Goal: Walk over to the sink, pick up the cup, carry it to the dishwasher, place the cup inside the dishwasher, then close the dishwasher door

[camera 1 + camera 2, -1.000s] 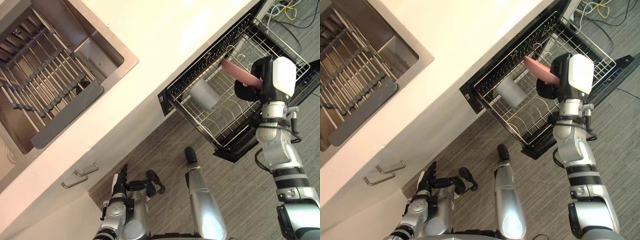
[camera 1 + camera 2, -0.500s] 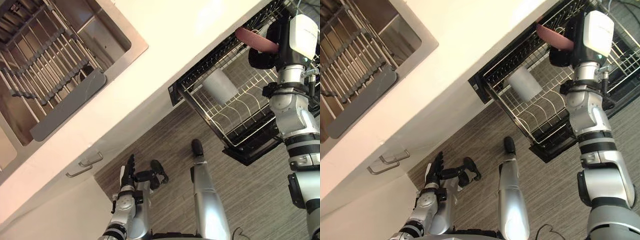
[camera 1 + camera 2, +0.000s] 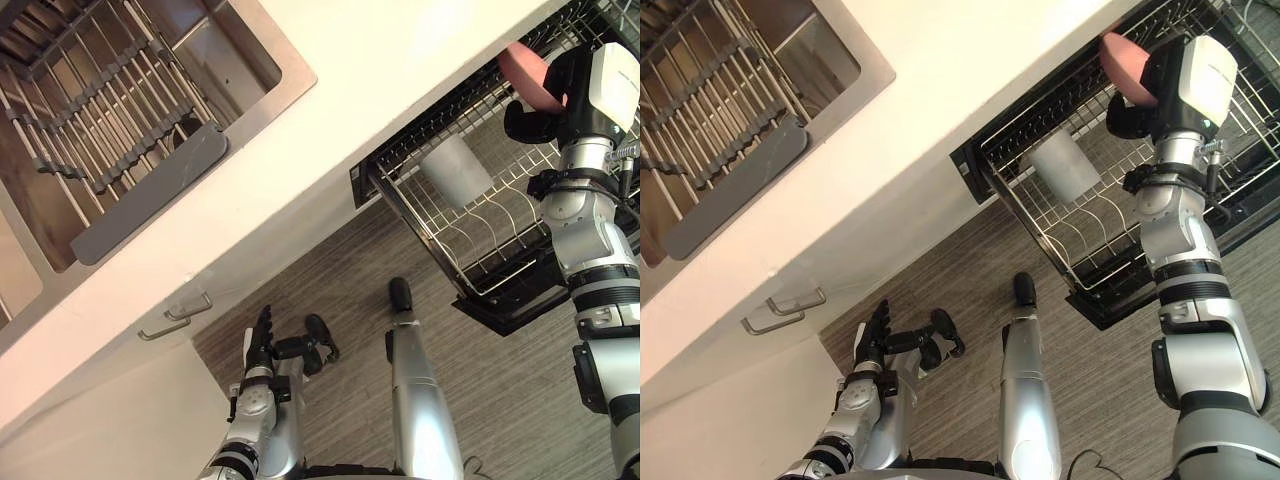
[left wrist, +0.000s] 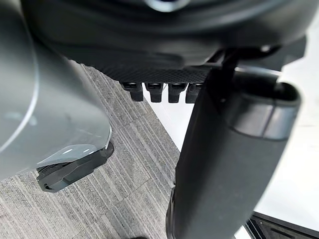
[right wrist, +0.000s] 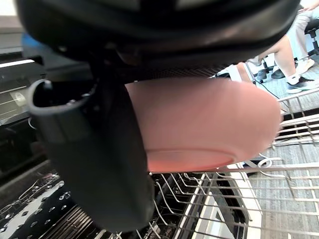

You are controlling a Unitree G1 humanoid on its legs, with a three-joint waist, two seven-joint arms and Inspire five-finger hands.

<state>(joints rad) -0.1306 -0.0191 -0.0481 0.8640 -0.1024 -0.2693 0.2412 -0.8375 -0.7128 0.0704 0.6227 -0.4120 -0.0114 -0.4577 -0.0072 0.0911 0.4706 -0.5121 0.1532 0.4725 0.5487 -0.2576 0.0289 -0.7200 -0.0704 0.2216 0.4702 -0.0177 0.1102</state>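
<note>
My right hand (image 3: 541, 108) is shut on a pink plate (image 3: 524, 73), holding it above the pulled-out wire rack (image 3: 462, 250) of the open dishwasher, close to the counter's edge. In the right wrist view the thumb (image 5: 97, 164) and fingers wrap the pink plate (image 5: 204, 124), with rack wires below it. A pale frosted cup (image 3: 455, 170) lies in the rack to the left of the pink plate. My left hand (image 3: 262, 340) hangs low by the floor, fingers straight, holding nothing.
The steel sink (image 3: 258, 52) with a grey drying rack (image 3: 110, 140) is set in the white counter (image 3: 380, 70) at upper left. Drawer handles (image 3: 175, 318) sit below it. The dishwasher door (image 3: 515, 305) lies open over the floor. A person's legs (image 5: 294, 55) show beyond the rack.
The whole view has shifted. My right hand has carried the pink plate further over the rack toward the counter edge and turned it. The left hand stays hanging.
</note>
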